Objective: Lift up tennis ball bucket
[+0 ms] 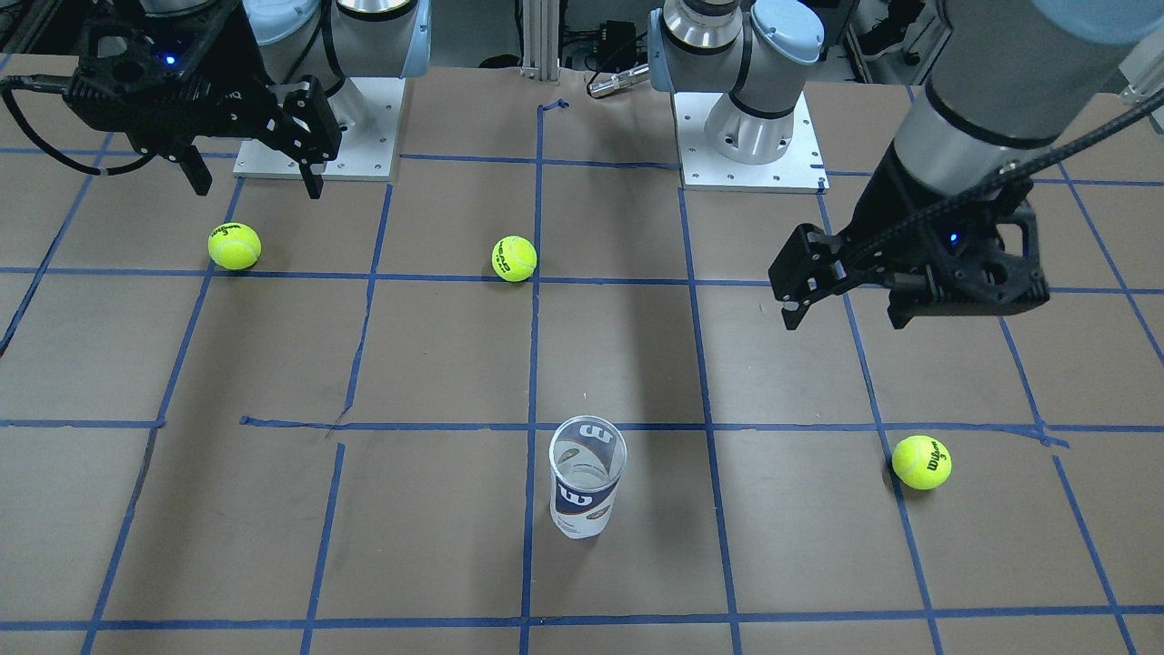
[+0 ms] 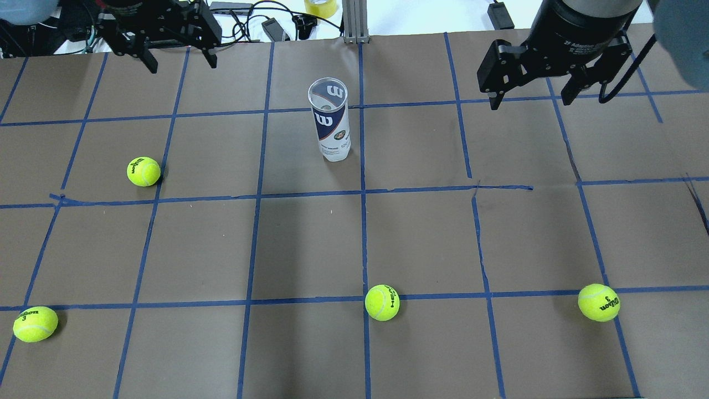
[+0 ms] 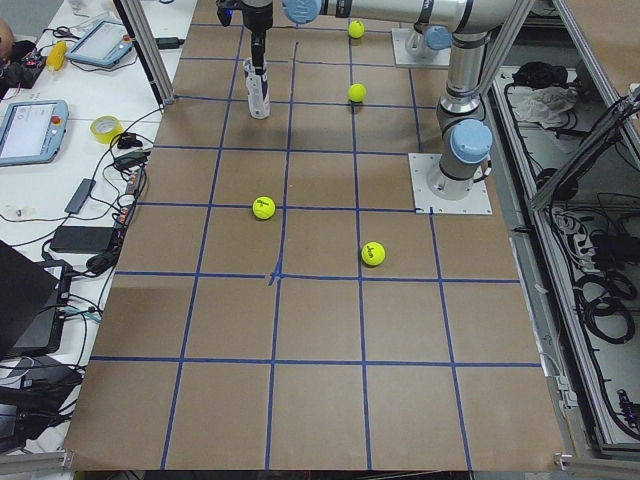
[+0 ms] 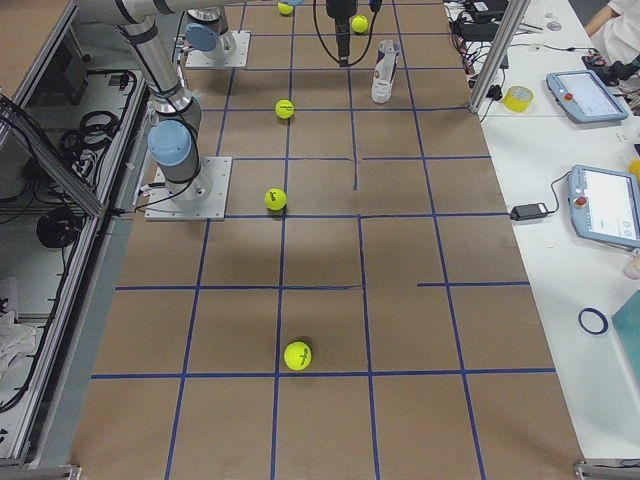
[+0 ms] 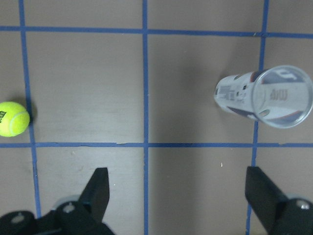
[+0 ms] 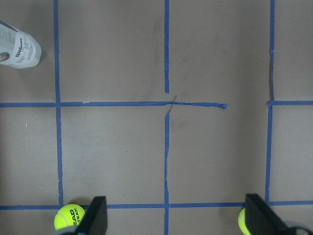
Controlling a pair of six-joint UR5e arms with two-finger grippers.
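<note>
The tennis ball bucket (image 2: 331, 124) is a clear tube with a white and navy Wilson label. It stands upright, open end up and empty, near the table's far middle. It also shows in the front view (image 1: 587, 482), the left wrist view (image 5: 264, 95) and the corner of the right wrist view (image 6: 19, 46). My left gripper (image 2: 183, 64) is open and empty, raised above the table to the tube's left (image 1: 846, 314) (image 5: 178, 196). My right gripper (image 2: 530, 101) is open and empty, raised to the tube's right (image 1: 256, 186) (image 6: 176, 215). Neither touches the tube.
Several yellow-green tennis balls lie loose on the brown, blue-taped table: one left of the tube (image 2: 144, 172), one at the near left (image 2: 35, 324), one near the middle (image 2: 382, 302), one near the right (image 2: 598, 302). Cables and a tape roll (image 2: 321, 6) lie past the far edge.
</note>
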